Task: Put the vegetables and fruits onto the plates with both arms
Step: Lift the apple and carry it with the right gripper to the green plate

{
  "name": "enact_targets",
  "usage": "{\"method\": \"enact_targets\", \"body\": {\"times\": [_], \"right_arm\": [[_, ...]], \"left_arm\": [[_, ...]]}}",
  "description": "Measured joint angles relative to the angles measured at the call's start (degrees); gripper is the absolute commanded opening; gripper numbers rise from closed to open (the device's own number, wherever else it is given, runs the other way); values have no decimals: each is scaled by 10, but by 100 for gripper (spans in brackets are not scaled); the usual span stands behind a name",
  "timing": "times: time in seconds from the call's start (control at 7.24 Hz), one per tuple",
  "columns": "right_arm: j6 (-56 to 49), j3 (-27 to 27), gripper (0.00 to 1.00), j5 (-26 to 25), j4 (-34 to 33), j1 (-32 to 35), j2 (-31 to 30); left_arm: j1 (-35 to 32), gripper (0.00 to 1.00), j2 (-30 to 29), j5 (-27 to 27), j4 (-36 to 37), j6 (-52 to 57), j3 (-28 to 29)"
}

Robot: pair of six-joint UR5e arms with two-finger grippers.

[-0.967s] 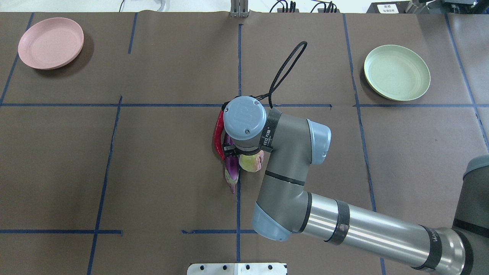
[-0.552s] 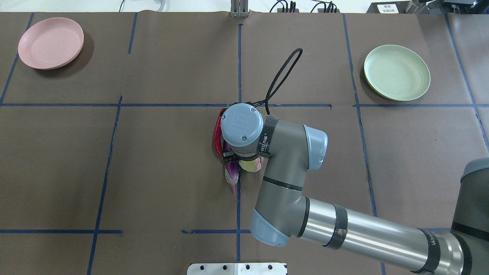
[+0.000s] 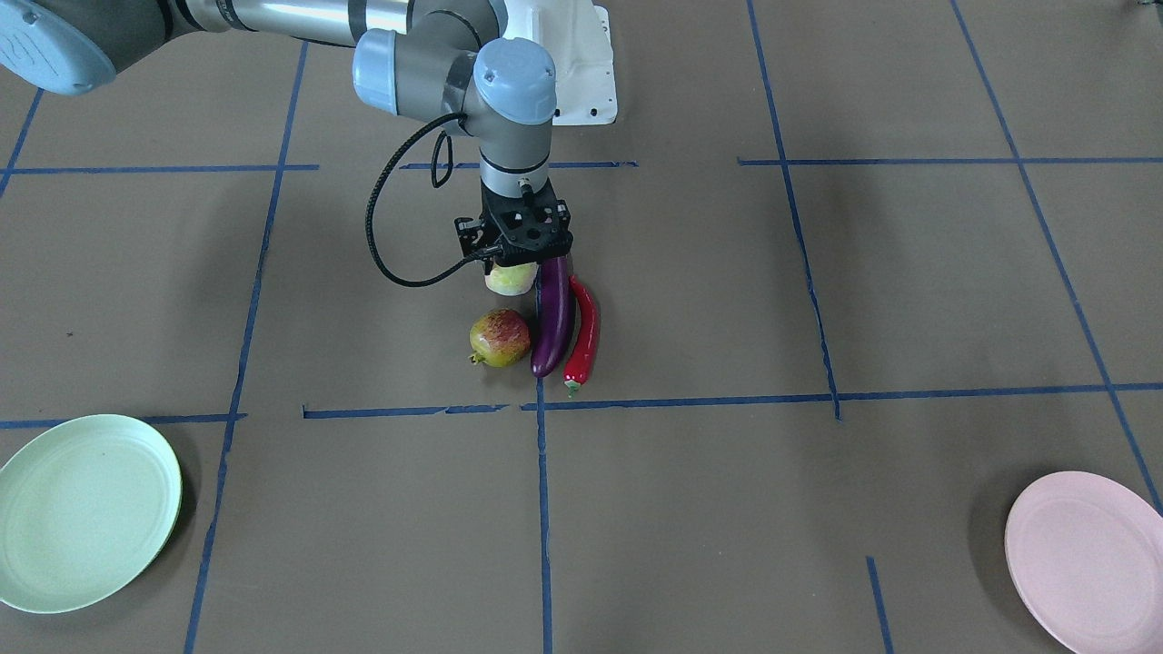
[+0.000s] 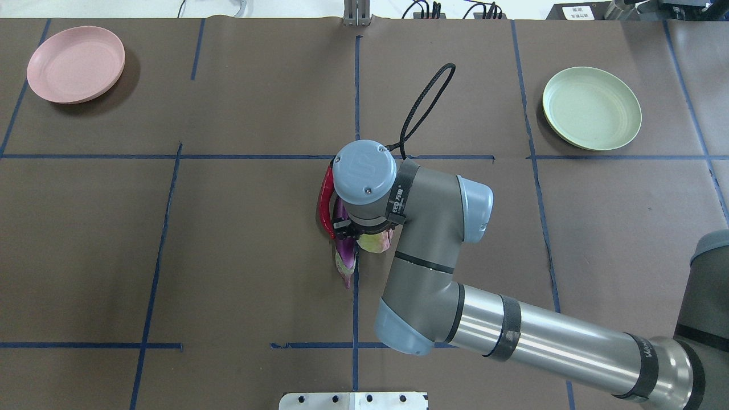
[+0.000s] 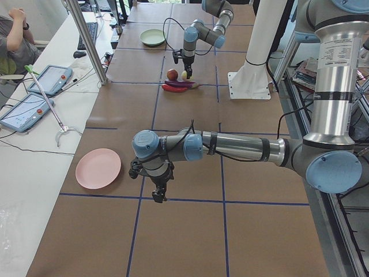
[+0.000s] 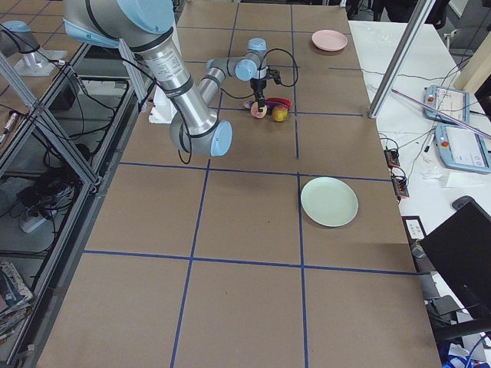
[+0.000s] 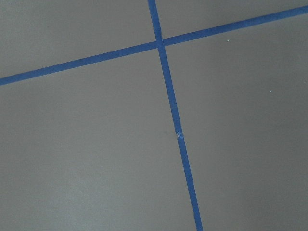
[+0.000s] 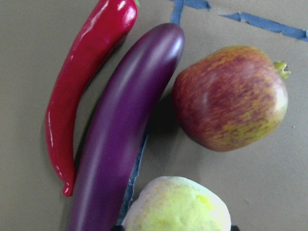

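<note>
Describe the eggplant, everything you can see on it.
The eggplant is long, slim, glossy deep purple, smooth like plastic. It lies flat on the brown table along a blue tape line, rounded tip toward the operators' side, paler cap end toward the robot. The red chili lies alongside one flank, the pomegranate and yellow-green fruit on the other, all close; contact is unclear. The right claw is beside its cap half, closed on that fruit, not the eggplant.
</note>
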Motion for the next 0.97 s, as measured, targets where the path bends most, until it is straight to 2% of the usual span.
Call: {"method": "enact_targets", "body": {"times": [0.28, 0.55, 0.83, 0.97], "right_arm": [[-42, 48, 5, 58, -51, 66, -4], [-170, 76, 5, 117, -91, 168, -35], [-364, 60, 5, 150, -94, 273, -90], [-444, 29, 6, 170, -79, 319, -110]], "left_arm": [[0, 100, 0, 0, 0, 0, -1], [0, 100, 0, 0, 0, 0, -4], [0, 100, 0, -1, -1, 0, -6], [0, 100, 0, -1, -1, 0, -7]]}}
